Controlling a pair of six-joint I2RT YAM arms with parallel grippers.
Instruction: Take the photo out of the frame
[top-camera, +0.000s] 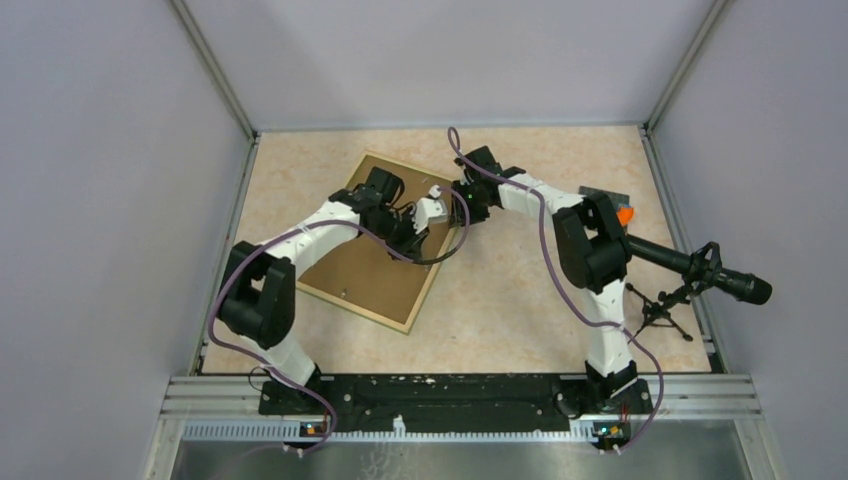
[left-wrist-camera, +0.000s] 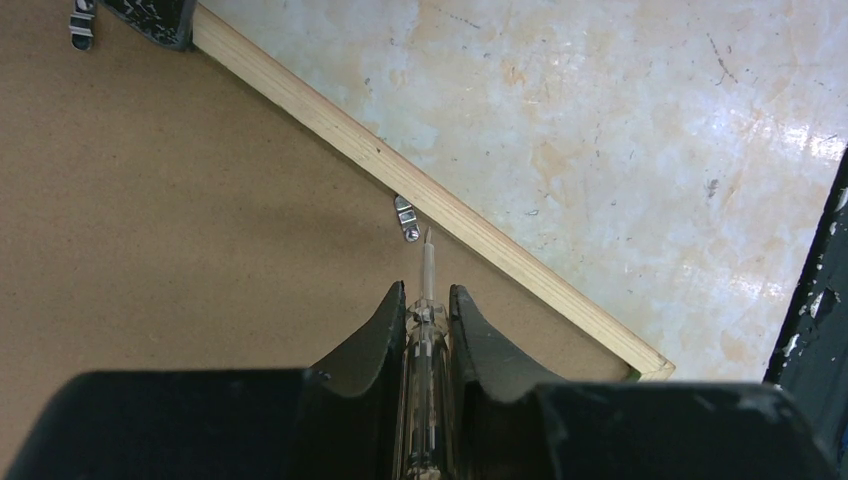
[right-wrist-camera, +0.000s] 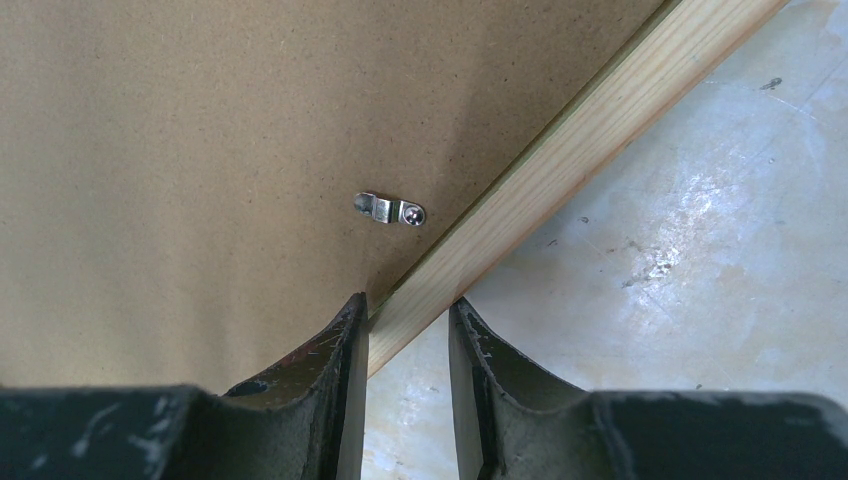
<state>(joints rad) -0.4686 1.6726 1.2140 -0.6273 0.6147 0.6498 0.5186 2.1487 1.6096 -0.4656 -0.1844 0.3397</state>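
The frame (top-camera: 350, 270) lies face down on the table, its brown fibreboard back (left-wrist-camera: 150, 200) up and its pale wooden rail (left-wrist-camera: 480, 235) along the right side. The photo is hidden beneath the back. My left gripper (left-wrist-camera: 428, 295) is shut on a clear-handled screwdriver (left-wrist-camera: 428, 340), whose tip sits just short of a small metal clip (left-wrist-camera: 405, 218) by the rail. My right gripper (right-wrist-camera: 408, 305) straddles the same rail (right-wrist-camera: 560, 140) further along, one finger on the board side and one on the table side, near another clip (right-wrist-camera: 389, 209). Both grippers are a little apart along the frame's right edge (top-camera: 435, 215).
A black telescope on a small tripod (top-camera: 690, 268) stands at the right edge of the table. A grey object with an orange part (top-camera: 622, 212) sits behind my right arm. Grey walls close in the table on three sides.
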